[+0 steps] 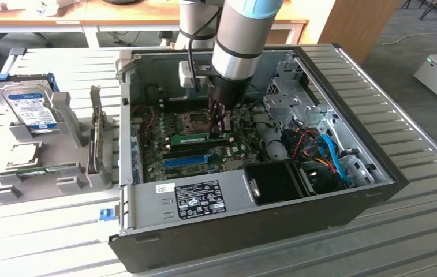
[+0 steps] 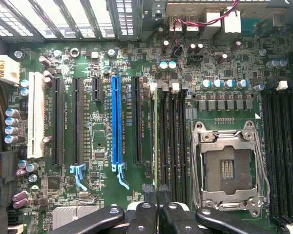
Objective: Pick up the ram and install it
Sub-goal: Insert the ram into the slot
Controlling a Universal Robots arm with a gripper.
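1. The tool point(image 2: 156, 191) is pinched almost closed on the ram point(image 1: 199, 137) (a thin green stick, held upright).
2. The ram sits at the memory slots point(image 2: 173, 141) beside the CPU socket point(image 2: 229, 165).
3. The computer case point(image 1: 280, 225) rests on the surface point(image 1: 41, 236).

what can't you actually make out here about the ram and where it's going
- Whether the ram is fully seated in its slot: in the exterior view the join is too small to judge, and in the wrist view it is seen edge-on.
- The slot's near end latch: in the wrist view the fingers cover it.
- The label text: too small in the exterior view.
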